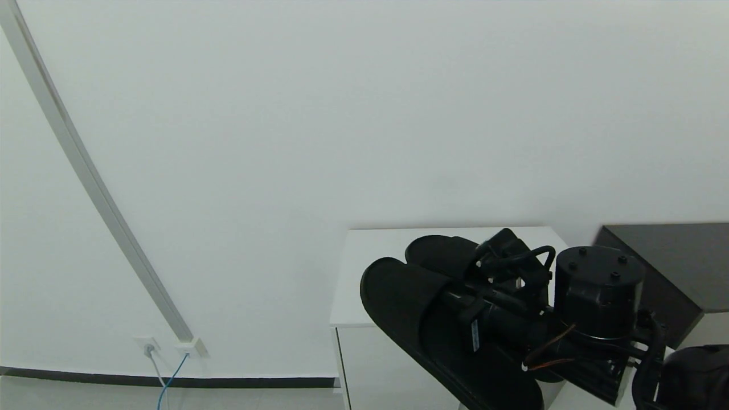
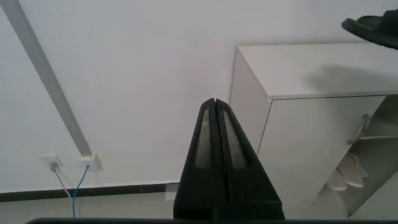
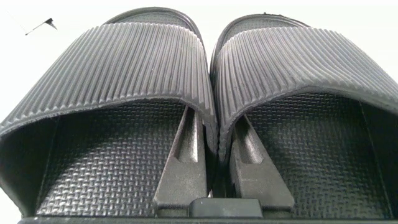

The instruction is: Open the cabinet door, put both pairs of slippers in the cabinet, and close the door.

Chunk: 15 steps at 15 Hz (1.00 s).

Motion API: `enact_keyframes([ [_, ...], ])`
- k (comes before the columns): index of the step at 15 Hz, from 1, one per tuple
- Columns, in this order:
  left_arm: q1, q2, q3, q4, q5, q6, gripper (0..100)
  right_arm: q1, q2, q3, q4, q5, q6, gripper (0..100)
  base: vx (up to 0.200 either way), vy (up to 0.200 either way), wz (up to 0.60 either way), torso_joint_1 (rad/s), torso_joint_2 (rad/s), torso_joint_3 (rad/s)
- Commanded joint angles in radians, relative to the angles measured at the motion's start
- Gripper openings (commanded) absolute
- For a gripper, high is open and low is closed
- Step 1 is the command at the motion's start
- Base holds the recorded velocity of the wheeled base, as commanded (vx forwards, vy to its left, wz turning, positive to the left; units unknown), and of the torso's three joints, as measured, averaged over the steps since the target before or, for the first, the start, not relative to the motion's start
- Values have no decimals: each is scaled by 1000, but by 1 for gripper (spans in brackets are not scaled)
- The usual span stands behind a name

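A pair of black slippers (image 1: 410,296) hangs in the air over the front of the white cabinet's top (image 1: 370,267), gripped by my right gripper (image 1: 464,285). In the right wrist view the right gripper (image 3: 214,118) has one finger inside each black slipper (image 3: 124,74), shut on their inner strap walls. My left gripper (image 2: 215,106) is shut and empty, held to the left of the cabinet (image 2: 298,68), facing the wall. Inside the cabinet's open front a pair of white slippers (image 2: 348,174) rests on a shelf. One black slipper's toe (image 2: 373,28) shows above the cabinet top.
A dark surface (image 1: 672,267) adjoins the cabinet on the right. A plain white wall stands behind, with slanted grey trunking (image 1: 85,165) and wall sockets with a blue cable (image 1: 171,353) near the floor at the left.
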Motion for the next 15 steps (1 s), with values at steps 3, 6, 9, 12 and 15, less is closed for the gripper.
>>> enact_keyframes([
  [3, -1, 1, 0, 0, 0, 0, 0, -5, -4, 24, -15, 9, -6, 0, 0, 0, 0, 0, 0, 0],
  [6, -1, 1, 0, 0, 0, -2, 0, -5, 6, 31, -16, 7, -6, 0, 0, 0, 0, 0, 0, 0],
  [9, 1, 1, 0, 0, 1, -3, 0, -4, 6, 54, -16, 7, -6, 0, -133, 0, 0, -2, 2, 2],
  [12, 1, 1, 0, 0, 1, -3, 0, -2, 6, 54, -16, 7, -8, 0, -200, 0, 0, 4, 2, 1],
  [15, 1, 1, 0, 0, 1, -3, 0, 6, 6, 59, -16, 4, -10, 0, -133, 0, 0, 5, 5, 0],
])
